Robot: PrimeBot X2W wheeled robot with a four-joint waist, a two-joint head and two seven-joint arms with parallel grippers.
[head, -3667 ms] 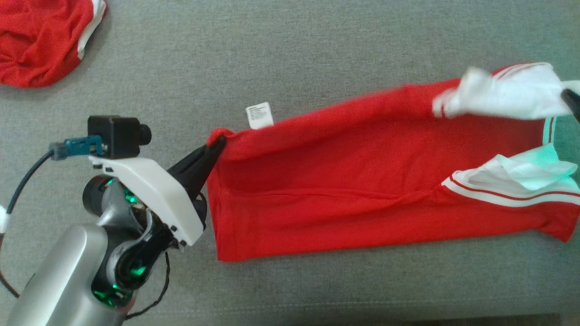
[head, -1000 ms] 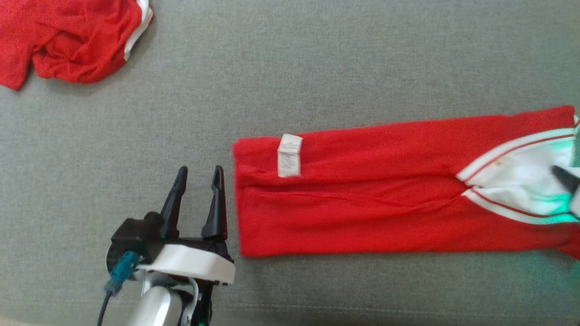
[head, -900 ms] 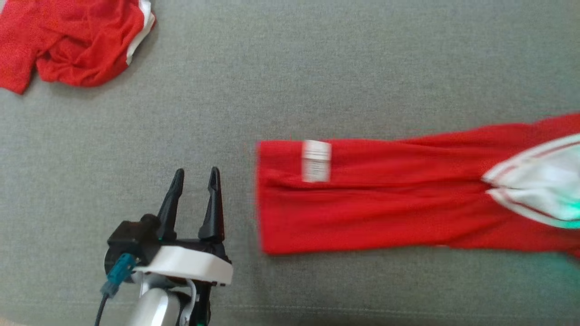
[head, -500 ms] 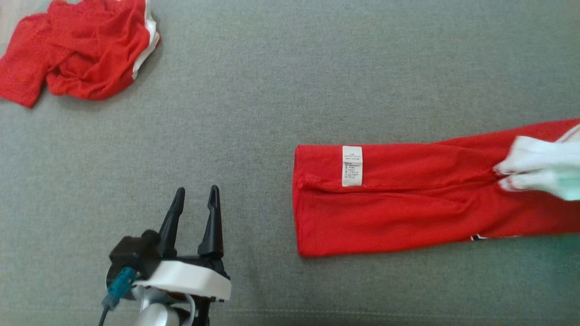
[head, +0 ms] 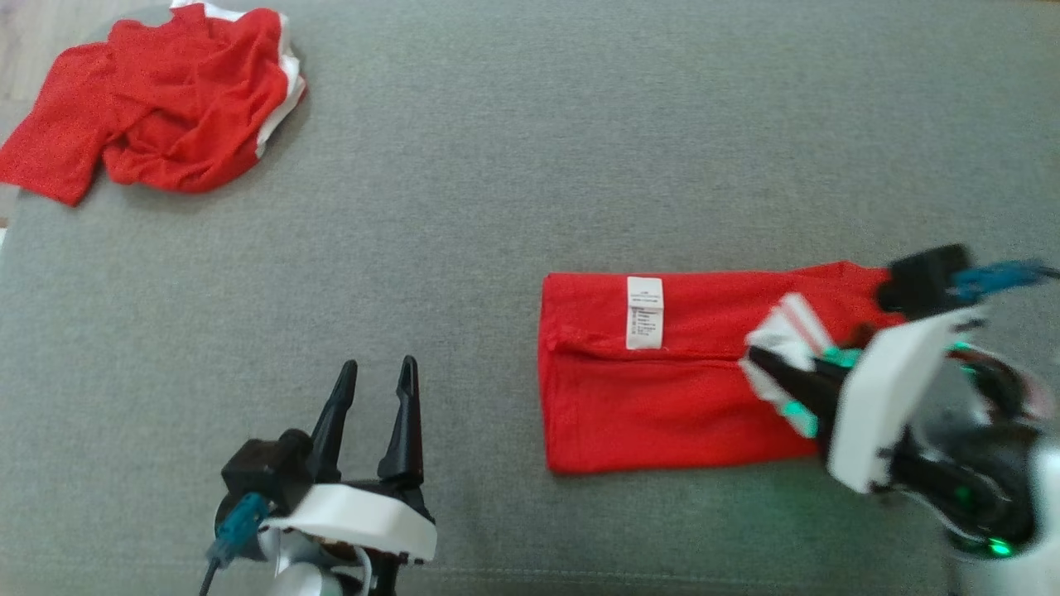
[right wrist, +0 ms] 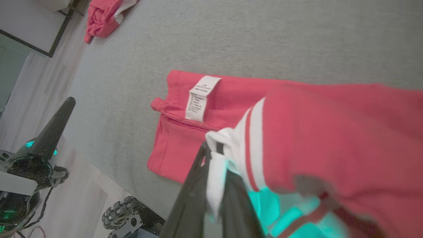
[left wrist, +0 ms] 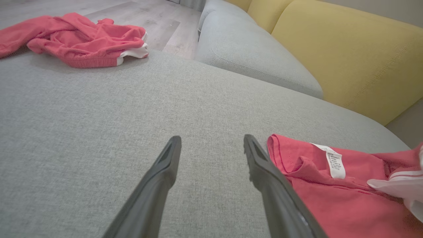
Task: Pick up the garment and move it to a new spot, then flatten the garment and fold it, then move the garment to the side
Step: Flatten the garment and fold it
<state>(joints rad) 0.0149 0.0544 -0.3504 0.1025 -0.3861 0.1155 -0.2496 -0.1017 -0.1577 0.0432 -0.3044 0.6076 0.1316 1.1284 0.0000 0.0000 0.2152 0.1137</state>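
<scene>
A red shirt [head: 662, 414] lies on a grey sofa seat [head: 497, 165] at four o'clock in the head view, already narrowed to a strip. At three o'clock the right end effector [head: 758, 360] is clamped on its white-striped end, lifted over the strip toward the label [head: 645, 312]; the fold looks half made. At seven o'clock the left end effector [head: 378, 366] stands apart, empty. Laying the fold down and moving the shirt aside remain.
</scene>
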